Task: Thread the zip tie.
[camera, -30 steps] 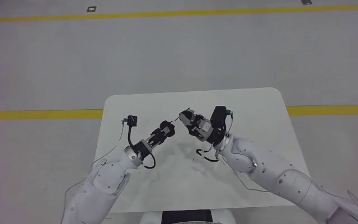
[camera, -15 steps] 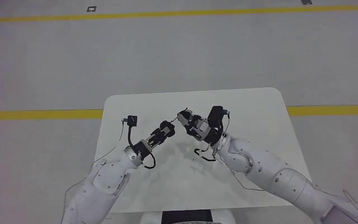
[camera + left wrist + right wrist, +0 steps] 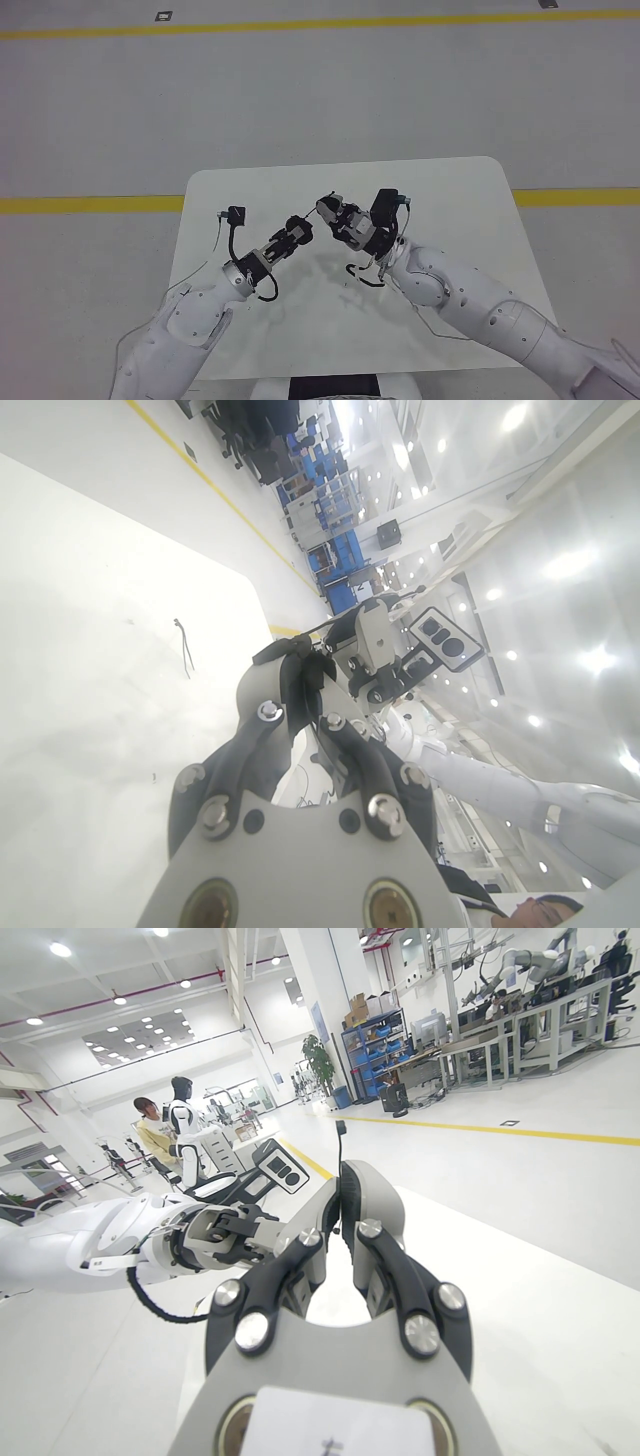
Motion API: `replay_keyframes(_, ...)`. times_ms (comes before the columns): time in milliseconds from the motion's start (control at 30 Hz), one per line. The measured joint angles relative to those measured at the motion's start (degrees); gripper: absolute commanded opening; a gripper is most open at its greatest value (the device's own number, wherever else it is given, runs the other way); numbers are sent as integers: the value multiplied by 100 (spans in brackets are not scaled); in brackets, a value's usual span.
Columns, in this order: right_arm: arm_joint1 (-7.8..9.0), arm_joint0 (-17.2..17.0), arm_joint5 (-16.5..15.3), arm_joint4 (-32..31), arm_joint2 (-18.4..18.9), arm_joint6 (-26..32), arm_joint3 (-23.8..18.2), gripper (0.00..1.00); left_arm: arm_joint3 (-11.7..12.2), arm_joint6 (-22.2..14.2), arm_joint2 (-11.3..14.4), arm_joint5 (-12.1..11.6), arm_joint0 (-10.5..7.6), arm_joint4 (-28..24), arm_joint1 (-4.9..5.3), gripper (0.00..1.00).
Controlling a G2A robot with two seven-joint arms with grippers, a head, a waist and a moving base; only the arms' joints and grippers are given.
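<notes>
While the thin black plastic zip tie [image 3: 340,1148] stood pinched between the closed fingers of the right gripper [image 3: 341,1189], its small square head poked free beyond the tips. The left gripper [image 3: 298,649], at 8 o'clock of it above the white round-cornered table [image 3: 450,190], was closed as well, seemingly on the tie's tail. The slim tail could buckle or miss the head's slot if the two grippers were misaligned. A weak pinch could let it slip.
</notes>
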Motion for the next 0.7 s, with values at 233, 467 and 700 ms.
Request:
replay_keyframes(233, -3, -23, 0, -56, 15, 46, -9, 0, 0, 0, 0, 0, 0, 0, 0, 0)
replay_keyframes(467, -21, -28, 0, -52, 8, 79, 24, 0, 0, 0, 0, 0, 0, 0, 0, 0)
replay_keyframes(700, -37, -28, 0, -41, 7, 88, 46, 0, 0, 0, 0, 0, 0, 0, 0, 0)
